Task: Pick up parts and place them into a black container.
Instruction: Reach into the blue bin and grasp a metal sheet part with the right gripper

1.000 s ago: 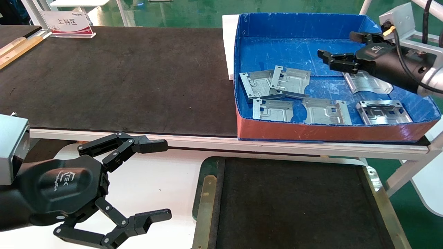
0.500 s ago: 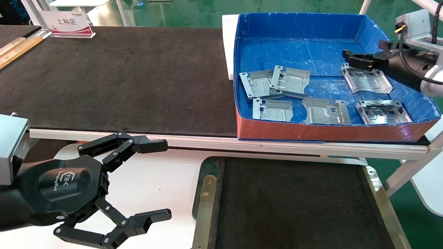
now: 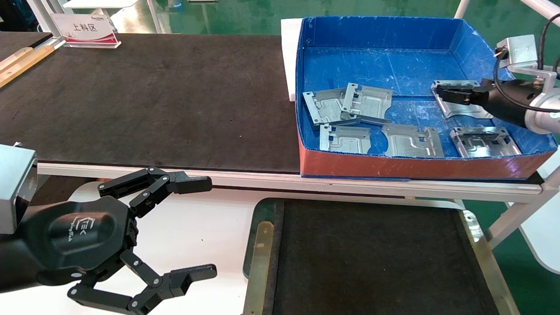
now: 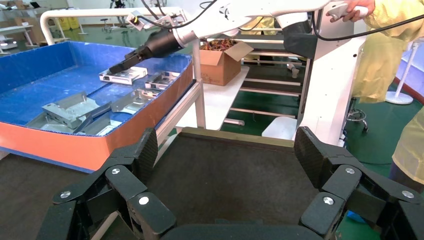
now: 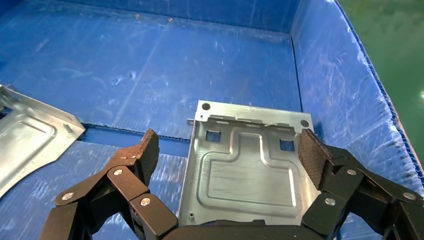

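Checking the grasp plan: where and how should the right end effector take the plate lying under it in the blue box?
Probably across its two side edges, from above. The plate lies flat and alone on the box floor, and the open right end effector already straddles those edges.

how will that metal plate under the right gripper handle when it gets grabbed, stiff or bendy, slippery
The plate between the open right gripper fingers looks like stamped sheet metal with raised channels, so probably stiff, not floppy. Its smooth shiny face on the slick blue box floor suggests it may slide if nudged. Lying flat, it likely won't roll or tip.
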Controlling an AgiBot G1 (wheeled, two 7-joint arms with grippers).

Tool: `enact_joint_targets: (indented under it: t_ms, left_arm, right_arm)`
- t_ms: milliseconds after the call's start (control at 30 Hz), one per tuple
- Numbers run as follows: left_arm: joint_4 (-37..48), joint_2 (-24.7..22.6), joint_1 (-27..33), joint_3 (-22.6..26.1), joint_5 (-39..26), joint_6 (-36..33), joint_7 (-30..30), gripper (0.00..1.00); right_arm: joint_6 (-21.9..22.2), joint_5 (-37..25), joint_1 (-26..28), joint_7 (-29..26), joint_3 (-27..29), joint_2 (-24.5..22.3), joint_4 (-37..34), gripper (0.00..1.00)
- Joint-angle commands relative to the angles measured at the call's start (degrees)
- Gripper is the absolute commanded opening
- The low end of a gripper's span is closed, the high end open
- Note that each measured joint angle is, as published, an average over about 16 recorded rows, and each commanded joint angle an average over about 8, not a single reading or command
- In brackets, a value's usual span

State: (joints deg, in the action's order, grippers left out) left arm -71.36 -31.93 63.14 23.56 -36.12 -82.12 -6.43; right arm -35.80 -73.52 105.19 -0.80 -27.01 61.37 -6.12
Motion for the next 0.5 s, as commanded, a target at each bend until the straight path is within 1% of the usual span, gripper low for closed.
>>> enact_joint_targets:
  t_ms: [33, 267, 500]
  left_arm:
    - [0.0, 0.0, 0.0, 0.0, 0.0, 0.0, 0.0, 1.0]
    - [0.0, 0.0, 0.0, 0.0, 0.0, 0.0, 0.0, 1.0]
    - [0.0, 0.0, 0.0, 0.0, 0.0, 0.0, 0.0, 1.0]
  right_arm:
    - [0.8, -1.2, 0.3, -2.1, -0.8, 0.4, -0.4, 1.0]
    - [0.6, -3.8, 0.3, -7.5, -2.4, 0.9, 0.3, 1.0]
    - [-0.4, -6.5, -0.2, -11.2, -4.2, 1.1, 1.4, 1.0]
